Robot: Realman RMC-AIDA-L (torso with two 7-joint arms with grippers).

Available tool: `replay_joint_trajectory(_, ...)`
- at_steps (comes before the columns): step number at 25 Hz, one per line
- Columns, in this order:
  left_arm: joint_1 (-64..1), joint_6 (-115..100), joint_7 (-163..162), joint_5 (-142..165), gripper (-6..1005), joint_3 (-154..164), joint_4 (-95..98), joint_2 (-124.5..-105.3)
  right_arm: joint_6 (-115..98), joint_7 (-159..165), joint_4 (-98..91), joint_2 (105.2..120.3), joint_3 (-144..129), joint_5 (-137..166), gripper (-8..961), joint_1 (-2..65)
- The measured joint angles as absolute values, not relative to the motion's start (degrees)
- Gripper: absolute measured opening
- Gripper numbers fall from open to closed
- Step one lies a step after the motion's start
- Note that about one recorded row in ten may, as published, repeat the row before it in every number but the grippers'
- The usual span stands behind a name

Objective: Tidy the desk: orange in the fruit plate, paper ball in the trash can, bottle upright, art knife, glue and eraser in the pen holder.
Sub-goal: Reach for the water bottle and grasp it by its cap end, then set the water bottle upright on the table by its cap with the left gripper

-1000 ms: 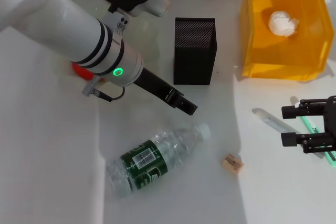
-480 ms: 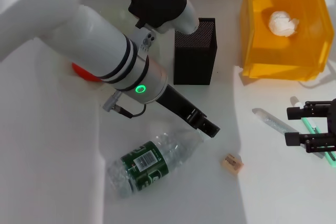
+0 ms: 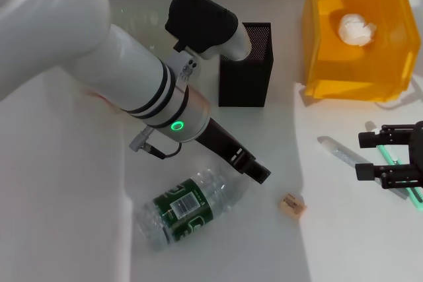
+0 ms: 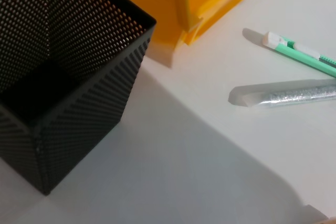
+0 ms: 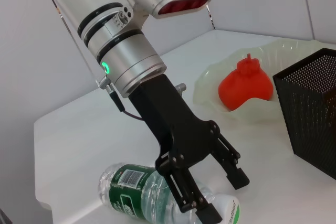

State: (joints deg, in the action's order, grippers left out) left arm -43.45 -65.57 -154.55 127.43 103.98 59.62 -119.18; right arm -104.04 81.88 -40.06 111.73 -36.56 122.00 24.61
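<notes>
While my right end effector idles open, my left end effector straddles the bottle neck, spread wide

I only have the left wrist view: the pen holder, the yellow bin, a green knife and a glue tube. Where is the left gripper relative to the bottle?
Observer: The left gripper is open, with one finger on each side of the neck end of the bottle. The bottle lies on its side in front of the pen holder.
Operator: And where is the right arm?
Observer: The right gripper hangs open over the art knife, next to the glue. It holds nothing.
</notes>
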Motion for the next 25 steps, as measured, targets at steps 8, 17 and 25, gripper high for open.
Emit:
replay_joint_trajectory(8, -42.6, -64.6, -154.6, 127.1, 834, 106.7, 60.0, -119.18, -104.1, 81.9, -40.1, 111.93, -36.6, 122.0, 695, 24.8)
replay_joint_trajectory(17, -42.1, -63.8, -153.9, 126.9, 662, 107.4, 60.4, -119.18, -103.7, 81.9, -40.1, 112.03, -36.6, 122.0, 694, 24.9)
replay_joint_trajectory(25, -40.7, -63.7, -153.8, 127.1, 446, 107.5, 62.9, -119.18, -103.4, 81.9, -40.1, 112.18, -36.6, 122.0, 692, 24.9)
